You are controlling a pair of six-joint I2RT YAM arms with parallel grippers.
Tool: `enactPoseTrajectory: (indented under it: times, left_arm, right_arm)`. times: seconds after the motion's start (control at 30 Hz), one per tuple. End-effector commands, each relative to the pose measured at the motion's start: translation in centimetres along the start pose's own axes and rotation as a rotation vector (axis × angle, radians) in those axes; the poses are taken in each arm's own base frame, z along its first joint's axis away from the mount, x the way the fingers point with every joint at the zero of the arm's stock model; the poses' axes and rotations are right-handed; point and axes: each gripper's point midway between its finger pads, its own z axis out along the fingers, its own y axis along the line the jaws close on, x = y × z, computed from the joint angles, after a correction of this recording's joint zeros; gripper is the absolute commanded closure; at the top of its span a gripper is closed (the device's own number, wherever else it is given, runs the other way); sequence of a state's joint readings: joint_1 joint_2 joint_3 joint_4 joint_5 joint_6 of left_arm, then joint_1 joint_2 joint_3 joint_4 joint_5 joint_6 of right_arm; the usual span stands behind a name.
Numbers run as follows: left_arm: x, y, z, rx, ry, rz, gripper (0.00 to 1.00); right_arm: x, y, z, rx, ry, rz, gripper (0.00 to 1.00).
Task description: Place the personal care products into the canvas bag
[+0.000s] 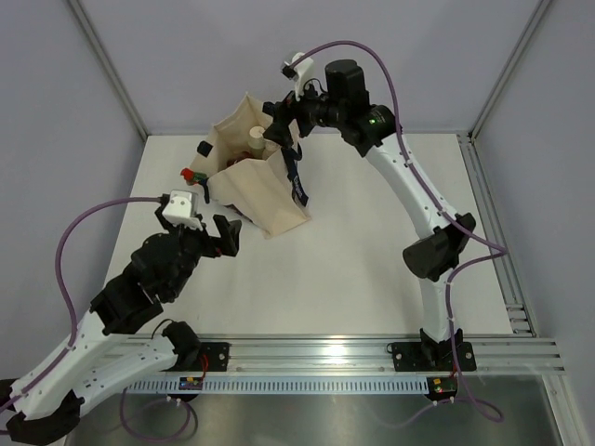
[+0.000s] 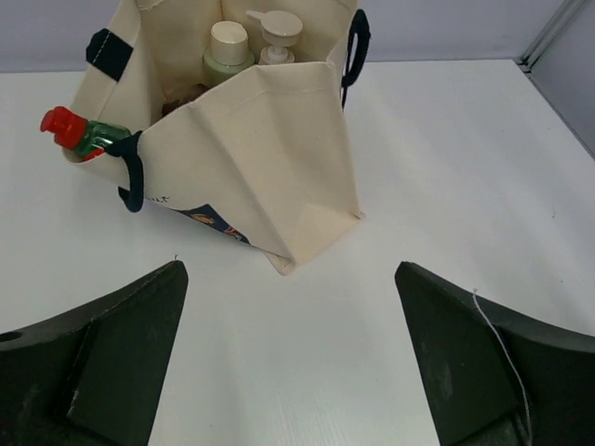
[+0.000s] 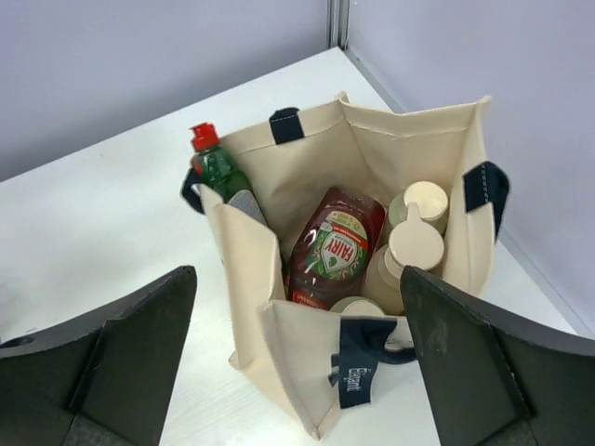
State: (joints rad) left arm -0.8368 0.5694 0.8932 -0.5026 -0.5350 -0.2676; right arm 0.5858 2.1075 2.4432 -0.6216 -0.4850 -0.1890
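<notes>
All three personal care products (image 3: 415,243) appear to stand inside the canvas bag (image 1: 265,200), far-left of centre on the table (image 1: 372,260), beside a red dish-soap bottle (image 3: 327,249). Both sets of jaws are spread wide and empty, with the right gripper (image 1: 279,125) hovering over the bag's mouth and the left gripper (image 1: 223,237) just near of the bag. Principal risk, as judged: the soft bag slumps, so a finger snagging a navy handle (image 3: 359,360) could tip it, and the green bottle with a red cap (image 2: 84,135) leaning at the left rim, seating unclear, could topple out.
</notes>
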Motion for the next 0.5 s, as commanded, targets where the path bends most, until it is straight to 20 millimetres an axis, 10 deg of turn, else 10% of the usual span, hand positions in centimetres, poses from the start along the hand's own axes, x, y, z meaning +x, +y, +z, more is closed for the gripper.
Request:
enactPoseTrajectory:
  times: [0.0, 0.33, 0.47]
  left_arm:
    - [-1.7, -0.1, 0.0, -0.012, -0.028, -0.034, 0.01]
    - [-5.9, 4.2, -2.3, -0.293, -0.064, -0.203, 0.01]
    - [-5.3, 3.1, -0.6, -0.300, 0.080, -0.258, 0.01]
  right_arm:
    - [-2.4, 1.3, -3.3, -0.011, -0.044, 0.004, 0.01]
    - [-0.8, 1.0, -5.5, -0.026, -0.013, 0.067, 0.00]
    - [1.7, -4.3, -8.2, 0.303, 0.031, 0.132, 0.00]
